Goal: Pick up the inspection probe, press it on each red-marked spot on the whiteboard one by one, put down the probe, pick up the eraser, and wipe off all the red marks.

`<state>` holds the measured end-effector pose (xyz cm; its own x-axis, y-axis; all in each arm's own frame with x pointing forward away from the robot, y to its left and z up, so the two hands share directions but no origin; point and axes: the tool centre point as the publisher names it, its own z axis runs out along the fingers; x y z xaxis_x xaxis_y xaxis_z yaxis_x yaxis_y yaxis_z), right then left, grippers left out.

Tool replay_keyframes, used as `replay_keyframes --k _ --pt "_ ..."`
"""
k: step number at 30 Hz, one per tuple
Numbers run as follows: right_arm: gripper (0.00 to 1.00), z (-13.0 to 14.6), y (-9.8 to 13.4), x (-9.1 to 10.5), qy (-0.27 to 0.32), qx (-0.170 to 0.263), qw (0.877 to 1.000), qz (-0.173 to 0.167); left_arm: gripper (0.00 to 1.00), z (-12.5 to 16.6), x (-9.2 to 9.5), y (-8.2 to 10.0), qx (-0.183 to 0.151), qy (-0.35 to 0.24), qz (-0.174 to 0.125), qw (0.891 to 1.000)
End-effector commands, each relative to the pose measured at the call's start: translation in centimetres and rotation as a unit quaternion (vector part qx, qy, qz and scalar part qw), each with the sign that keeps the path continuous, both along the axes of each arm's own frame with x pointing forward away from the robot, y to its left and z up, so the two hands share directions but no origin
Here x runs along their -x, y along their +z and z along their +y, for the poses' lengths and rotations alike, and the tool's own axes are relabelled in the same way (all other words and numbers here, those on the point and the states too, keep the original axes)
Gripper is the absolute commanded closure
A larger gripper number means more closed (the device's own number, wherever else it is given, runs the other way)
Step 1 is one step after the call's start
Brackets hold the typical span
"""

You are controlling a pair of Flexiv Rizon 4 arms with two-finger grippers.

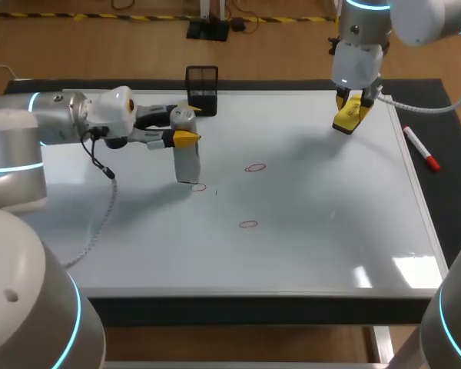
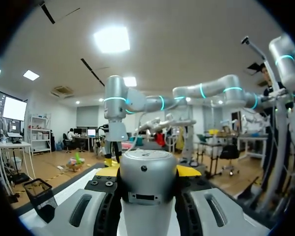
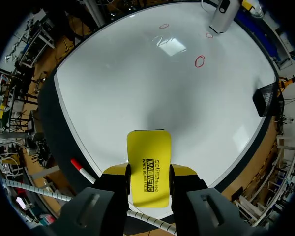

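left end effector (image 2: 147, 171) grips probe (image 2: 146, 162); tip, apparently on whiteboard (image 1: 315, 231), head and right wrist views.

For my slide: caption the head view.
Left gripper holds probe at a red mark; right gripper holds eraser over whiteboard.

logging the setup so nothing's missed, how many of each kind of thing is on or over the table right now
red circle marks: 3
inspection probe: 1
yellow eraser: 1
red marker: 1
black mesh holder: 1
whiteboard: 1
total: 8
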<state>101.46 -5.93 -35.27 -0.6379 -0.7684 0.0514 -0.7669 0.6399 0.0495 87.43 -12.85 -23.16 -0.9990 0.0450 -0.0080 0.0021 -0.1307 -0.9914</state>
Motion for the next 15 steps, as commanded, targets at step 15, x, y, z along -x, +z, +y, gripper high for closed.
replay_keyframes --k 15 --pt "1.0 -0.1 0.1 0.0 0.001 0.002 1.0 0.0 1.0 -1.8 -0.1 -2.0 0.012 -0.024 0.013 1.0"
